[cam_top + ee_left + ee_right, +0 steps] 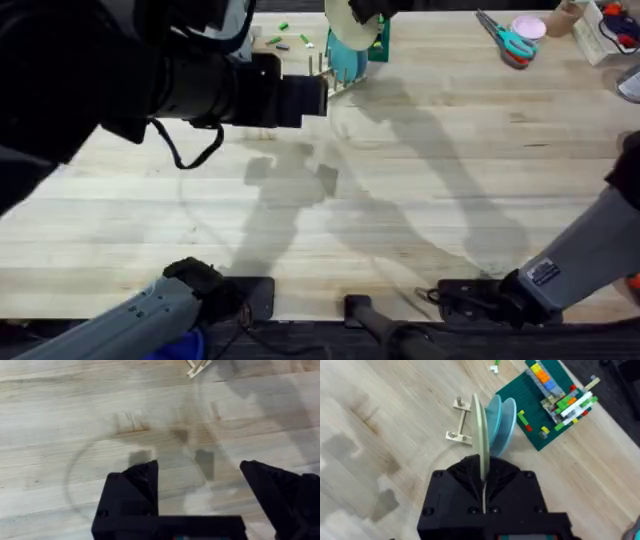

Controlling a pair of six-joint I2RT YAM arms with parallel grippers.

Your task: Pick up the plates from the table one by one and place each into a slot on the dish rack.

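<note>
While left pincer hovers agape, empty — right pincer clamps cream plate edge-on above dish rack.

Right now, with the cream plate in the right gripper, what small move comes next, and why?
Probably lower the cream plate into a free slot beside the teal plates. The right gripper holds it edge-on above the rack, not yet seated.

Left hand: fingers spread wide, empty, hovering above the worktop.
Right hand: fingers clamped on the cream plate, held edge-on over the dish rack.
</note>
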